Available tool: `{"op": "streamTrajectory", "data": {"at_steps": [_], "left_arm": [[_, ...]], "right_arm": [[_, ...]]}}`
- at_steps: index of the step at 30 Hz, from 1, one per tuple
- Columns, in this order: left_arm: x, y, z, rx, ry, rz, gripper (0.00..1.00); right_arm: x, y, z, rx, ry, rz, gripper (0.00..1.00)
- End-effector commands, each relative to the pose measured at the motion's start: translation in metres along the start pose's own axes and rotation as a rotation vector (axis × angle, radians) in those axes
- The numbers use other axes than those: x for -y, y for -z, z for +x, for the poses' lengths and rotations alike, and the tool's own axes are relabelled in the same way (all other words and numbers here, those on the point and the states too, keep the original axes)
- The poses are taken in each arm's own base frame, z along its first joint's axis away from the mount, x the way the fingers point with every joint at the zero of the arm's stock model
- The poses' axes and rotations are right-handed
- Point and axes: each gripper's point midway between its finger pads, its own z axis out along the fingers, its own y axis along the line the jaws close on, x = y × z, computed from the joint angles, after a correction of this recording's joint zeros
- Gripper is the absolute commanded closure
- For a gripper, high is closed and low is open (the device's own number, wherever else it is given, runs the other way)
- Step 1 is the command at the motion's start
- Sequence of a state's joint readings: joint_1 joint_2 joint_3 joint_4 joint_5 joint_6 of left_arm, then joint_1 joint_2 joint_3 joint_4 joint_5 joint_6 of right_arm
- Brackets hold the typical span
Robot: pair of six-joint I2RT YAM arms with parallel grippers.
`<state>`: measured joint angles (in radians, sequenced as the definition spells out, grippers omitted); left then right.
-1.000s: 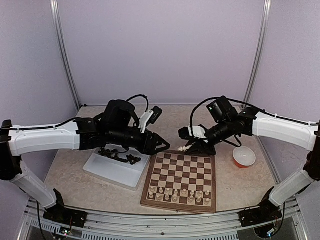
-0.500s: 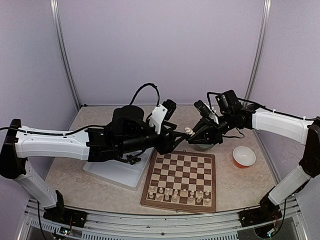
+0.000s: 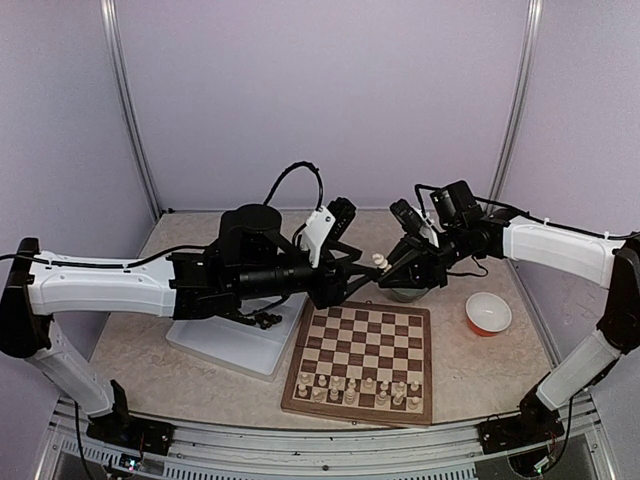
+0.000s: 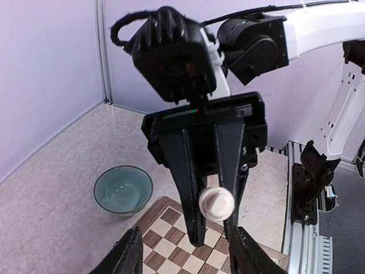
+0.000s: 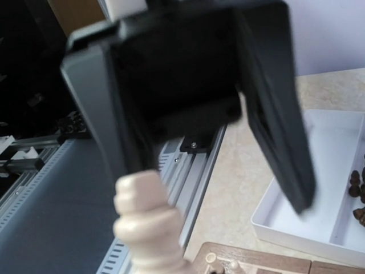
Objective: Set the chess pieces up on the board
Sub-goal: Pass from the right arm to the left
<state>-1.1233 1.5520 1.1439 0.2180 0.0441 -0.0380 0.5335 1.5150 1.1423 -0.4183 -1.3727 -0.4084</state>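
L wrist cam shows what the top cam can't: R gripper (image 3: pixel 384 270) fingers (image 4: pixel 183 171) pinched tight on a cream-white chess piece (image 4: pixel 217 204), its round base seen end-on. R wrist cam gives the piece's side: a ringed, stacked stem, blurred, w/ dark pieces (image 5: pixel 358 194) in the white tray (image 5: pixel 296 225) behind. L gripper (image 4: pixel 185 256) faces it, jaws spread and gripping nothing, both up in the air by the far edge of the board (image 3: pixel 355 414), where other cream pieces (image 3: pixel 360 388) fill the near rows.
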Motion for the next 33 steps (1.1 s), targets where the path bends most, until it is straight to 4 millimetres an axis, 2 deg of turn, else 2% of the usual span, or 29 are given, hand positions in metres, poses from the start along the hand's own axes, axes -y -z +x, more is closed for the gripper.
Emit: {"op": "streamTrajectory", "data": {"at_steps": [1,5,11,15,23,29,33], "left_arm": [[0.012,0.019,-0.037,0.115,-0.04,0.08,0.48],[0.013,0.016,-0.044,0.129,-0.044,0.11,0.48],[0.016,0.0,-0.037,0.088,-0.028,0.158,0.57],[0.015,-0.004,-0.034,0.075,-0.02,0.174,0.63],[0.013,-0.009,-0.029,0.049,-0.005,0.197,0.78],[0.012,-0.014,-0.027,0.016,0.011,0.205,0.96],[0.007,-0.014,-0.031,-0.005,0.016,0.17,0.99]], "right_arm": [[0.002,0.002,0.004,0.007,-0.02,-0.018,0.96],[0.003,0.002,0.005,0.002,-0.027,-0.02,0.96],[0.001,0.002,0.004,0.002,-0.022,-0.021,0.95],[0.0,0.002,0.004,0.004,-0.022,-0.024,0.95],[-0.001,0.002,0.004,0.008,-0.023,-0.033,0.95],[0.0,0.002,0.004,0.004,-0.021,-0.027,0.95],[0.005,0.004,0.006,-0.034,0.013,0.028,0.83]]}}
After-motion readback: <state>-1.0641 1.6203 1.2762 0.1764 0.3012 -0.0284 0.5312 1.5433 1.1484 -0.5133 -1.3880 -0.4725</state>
